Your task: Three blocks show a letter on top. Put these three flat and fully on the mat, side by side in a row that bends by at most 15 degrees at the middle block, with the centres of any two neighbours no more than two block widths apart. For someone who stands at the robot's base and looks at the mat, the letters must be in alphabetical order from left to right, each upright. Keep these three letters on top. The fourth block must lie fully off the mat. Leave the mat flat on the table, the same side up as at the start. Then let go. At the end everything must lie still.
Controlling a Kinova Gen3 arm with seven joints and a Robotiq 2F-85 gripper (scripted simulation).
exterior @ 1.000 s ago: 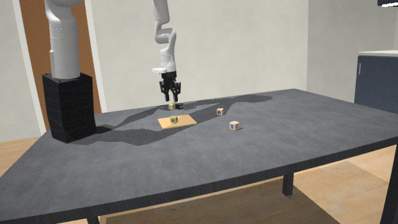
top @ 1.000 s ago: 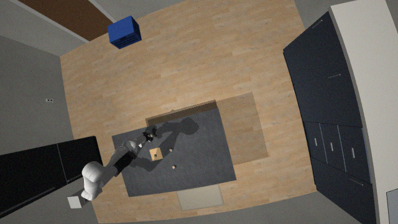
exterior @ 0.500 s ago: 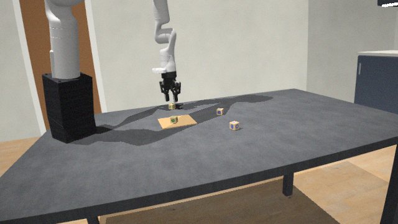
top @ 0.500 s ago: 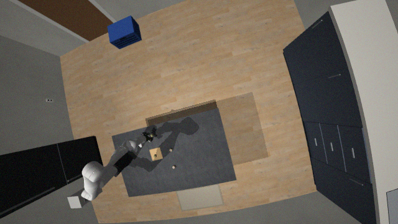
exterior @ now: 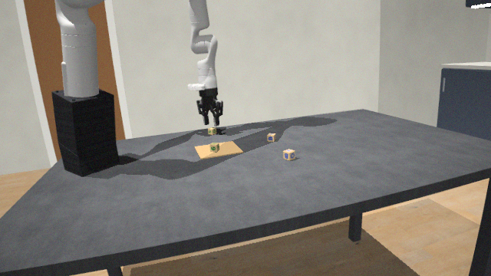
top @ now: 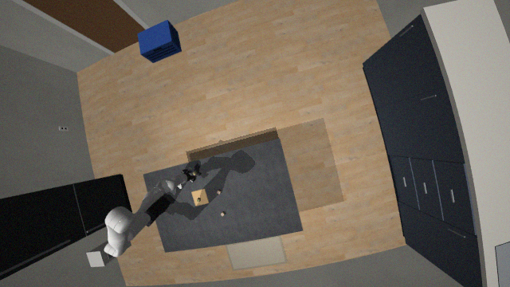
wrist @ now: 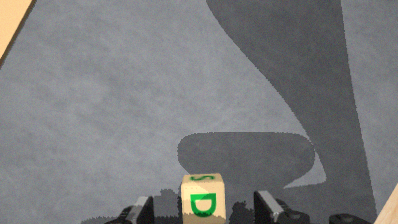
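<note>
Black and part-open, the claw point(top: 191, 173) point(exterior: 211, 123) point(wrist: 204, 207) of a white robot arm point(top: 119, 221) point(exterior: 80, 61) hovers with nothing in its grip, pointing down off the mat's left side as seen from the robot's base. Directly below, between the spread fingertips in the wrist view, sits the green-lettered block point(top: 194, 174) point(exterior: 212, 131) point(wrist: 203, 200), a D on its upper face and an S on one side; it lies fully off the mat, on the tabletop point(top: 259, 199) point(exterior: 245, 192) point(wrist: 100, 100).

The tan mat point(top: 199, 193) point(exterior: 230, 148) point(wrist: 11, 20) lies flat, carrying a single block, the mat block point(top: 199, 199) point(exterior: 214, 147), which stands toward the mat's right side and bears a green mark on the side facing the exterior camera. Its top letter is too small to read.

Beyond the mat's edge farthest from the base, a blue-lettered block point(top: 218, 192) point(exterior: 271, 137) rests on the tabletop. Farther to the mat's right, and also beyond it, sits another blue-marked block point(top: 222, 214) point(exterior: 289, 155). Top letters on both are too small to make out. No row of three stands on the mat. On the base side of the mat, a black pedestal point(exterior: 84, 134) supports the arm.
</note>
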